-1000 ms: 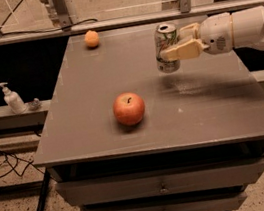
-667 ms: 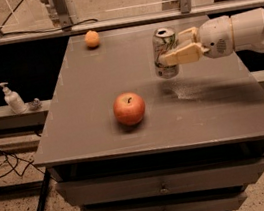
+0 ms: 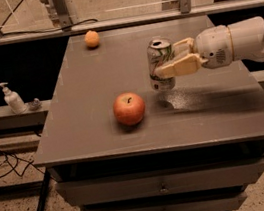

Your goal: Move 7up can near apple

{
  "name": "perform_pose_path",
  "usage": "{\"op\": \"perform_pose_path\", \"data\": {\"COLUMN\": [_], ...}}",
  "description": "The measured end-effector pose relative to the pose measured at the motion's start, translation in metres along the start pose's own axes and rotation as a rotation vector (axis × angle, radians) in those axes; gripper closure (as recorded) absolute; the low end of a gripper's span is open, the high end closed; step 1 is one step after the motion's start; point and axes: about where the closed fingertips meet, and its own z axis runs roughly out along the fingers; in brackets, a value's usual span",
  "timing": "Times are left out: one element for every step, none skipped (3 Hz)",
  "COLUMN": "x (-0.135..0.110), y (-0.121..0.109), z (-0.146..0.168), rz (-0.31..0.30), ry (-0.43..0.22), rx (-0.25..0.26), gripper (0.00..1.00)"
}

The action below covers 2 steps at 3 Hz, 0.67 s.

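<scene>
The pincer (image 3: 166, 64) is clamped around the can (image 3: 159, 62), and over the last second it has carried it leftward and toward the front of the tabletop (image 3: 83, 90), closer to the apple (image 3: 129, 108). The apple has not budged; it sits where it was, toward the front and a little left of centre. The gap has shrunk noticeably. The can now hangs upright, just to the right of the apple and a little behind it, near but not touching.

To my eye most of the carrying is done. What's left looks like a short move nearer, if any, then setting the can down and letting go.

From here the can seems to float above the tabletop, with a dark shadow under it. I can't say for certain that its base is off the surface. The pale fingers (image 3: 178, 66) cover part of the can's right side, so its markings are only half readable. The arm (image 3: 237, 40) runs off the right edge, so whatever carries it is out of sight. A small orange (image 3: 92, 38) sits well apart at the back left.
</scene>
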Motion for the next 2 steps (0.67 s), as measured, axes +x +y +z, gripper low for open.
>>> {"op": "perform_pose_path", "data": {"x": [0.008,0.019], "y": [0.018,0.033], "z": [0.003,0.005], "rz": [-0.009,-0.029], "ry": [-0.01,-0.027], "rx": [-0.054,-0.102], "gripper": [1.0,1.0]}}
